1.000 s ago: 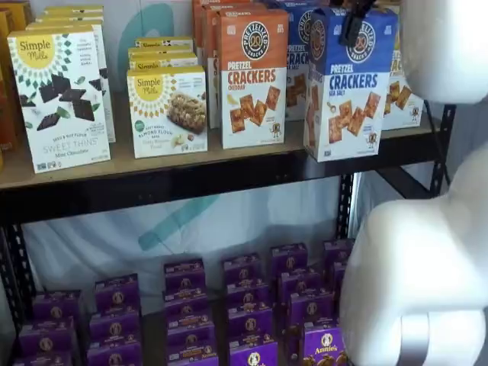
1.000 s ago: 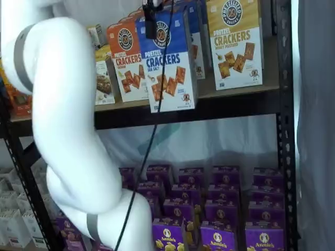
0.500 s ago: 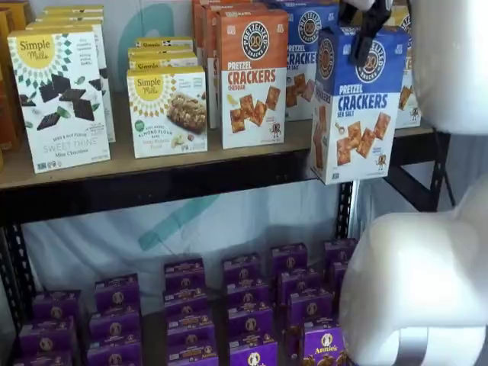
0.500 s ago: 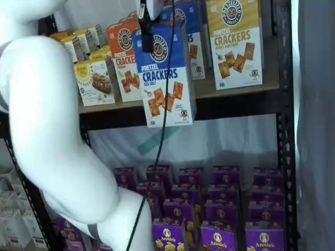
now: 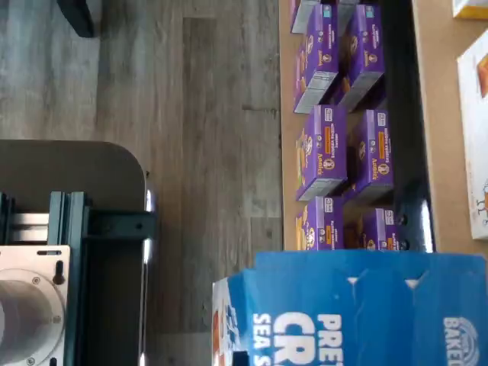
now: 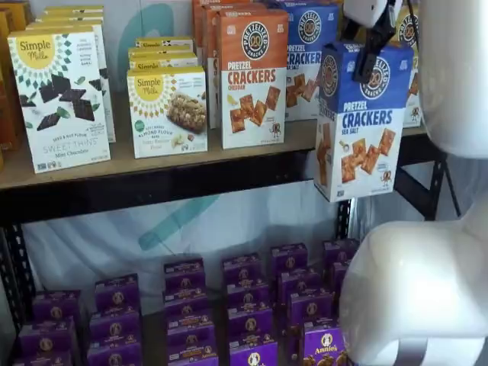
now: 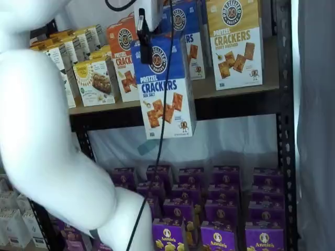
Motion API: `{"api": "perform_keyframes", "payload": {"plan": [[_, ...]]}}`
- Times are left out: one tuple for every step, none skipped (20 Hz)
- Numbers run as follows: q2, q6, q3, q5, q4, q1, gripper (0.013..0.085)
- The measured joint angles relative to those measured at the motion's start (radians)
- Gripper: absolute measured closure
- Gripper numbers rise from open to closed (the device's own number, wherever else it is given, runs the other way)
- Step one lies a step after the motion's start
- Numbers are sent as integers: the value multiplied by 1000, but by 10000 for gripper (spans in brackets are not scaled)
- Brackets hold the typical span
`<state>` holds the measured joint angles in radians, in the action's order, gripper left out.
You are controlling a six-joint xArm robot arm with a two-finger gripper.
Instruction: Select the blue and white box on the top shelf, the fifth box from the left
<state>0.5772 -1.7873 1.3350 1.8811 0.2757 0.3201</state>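
Tool grips "PRETZEL CRACKERS SEA SALT" blue and white box.

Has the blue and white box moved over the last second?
Yes. The blue and white box now hangs lower against the top shelf, its bottom below the rail, held by the gripper.

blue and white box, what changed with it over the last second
The blue and white box, held at its top by the end effector, has come forward off the top shelf and now hangs in front of its edge, bottom below the rail. The grip is unchanged. The orange cheddar box and the purple boxes stayed put.
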Motion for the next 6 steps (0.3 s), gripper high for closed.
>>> {"api": "perform_keyframes", "payload": {"plan": [[6, -2, -10, -2, 0, 2, 410], [11, -3, -16, -3, 0, 2, 410], [16, -5, -24, -5, -1, 3, 410], [19, -6, -29, -5, -2, 3, 410], [21, -7, -35, -7, -4, 3, 410], [23, -7, -39, -8, -4, 3, 410]]}}
